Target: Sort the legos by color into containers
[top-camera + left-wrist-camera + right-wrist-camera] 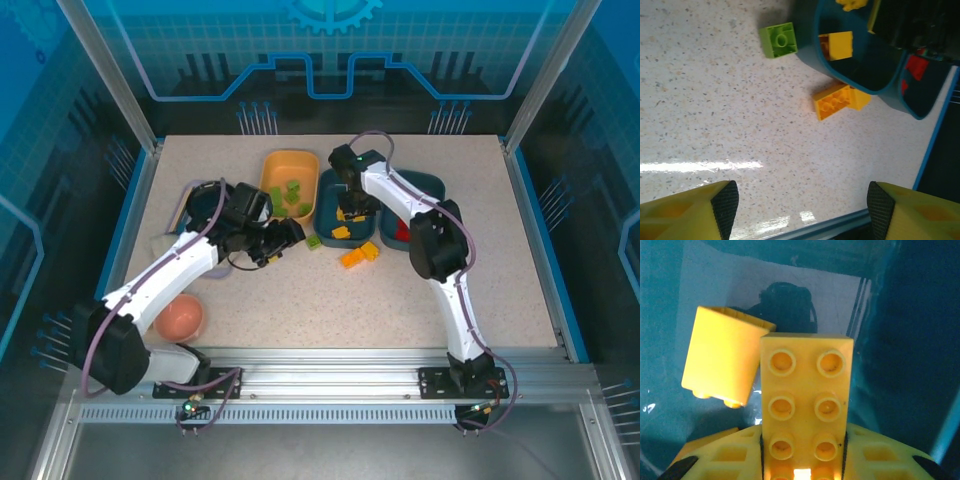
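My right gripper (350, 212) hangs over the middle teal container (328, 222), shut on a long yellow lego (805, 395) that stands out past the fingers. Another yellow lego (725, 355) lies tilted inside that container (890, 340). My left gripper (293, 232) is open well over bare table, its pads (725, 205) wide apart with nothing between them. Ahead of it lie a green lego (778, 40) and a yellow lego (832, 101), both on the table beside the teal container (860, 82). The yellow-orange container (272, 170) holds several green legos. The right teal container (430, 185) holds red ones (915, 67).
A black round bowl (203, 207) sits behind the left arm. A peach-pink bowl (180, 317) lies near the left arm's base. The table's blue rim (840, 225) runs far from the left gripper. Open tabletop stretches across the front and right.
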### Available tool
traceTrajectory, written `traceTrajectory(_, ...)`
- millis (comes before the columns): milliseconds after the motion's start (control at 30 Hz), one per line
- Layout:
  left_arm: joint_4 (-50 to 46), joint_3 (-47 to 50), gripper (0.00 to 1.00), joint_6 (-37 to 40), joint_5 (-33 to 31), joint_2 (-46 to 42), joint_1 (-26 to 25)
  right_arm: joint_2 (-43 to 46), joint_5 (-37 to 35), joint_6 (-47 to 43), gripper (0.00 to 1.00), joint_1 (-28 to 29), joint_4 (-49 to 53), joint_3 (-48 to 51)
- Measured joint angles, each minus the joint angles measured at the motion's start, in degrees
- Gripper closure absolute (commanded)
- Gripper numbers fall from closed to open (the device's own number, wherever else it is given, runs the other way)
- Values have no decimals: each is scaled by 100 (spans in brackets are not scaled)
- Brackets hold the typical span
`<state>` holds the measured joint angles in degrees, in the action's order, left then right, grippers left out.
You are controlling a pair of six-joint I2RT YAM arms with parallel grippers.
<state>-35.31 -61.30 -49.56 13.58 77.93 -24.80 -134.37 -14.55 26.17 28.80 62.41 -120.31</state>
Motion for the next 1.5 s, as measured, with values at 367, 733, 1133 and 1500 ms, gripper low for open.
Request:
traceTrajectory(367,-11,13,43,-673,-341,597,-24,166,59,46,36,120,9,-131)
traceTrajectory(733,356,-407,34,-2065,-632,2090,-168,3807,608,-330,35,658,-1910,3576)
traceTrajectory(1133,208,-1657,28,-2302,-994,3222,-203,4959,975,-221,35,721,-2341,5241)
traceTrajectory(1500,-304,-2417,31,-2199,-1086,3829,-337,5099,1054,-221,35,667,-2352,5241)
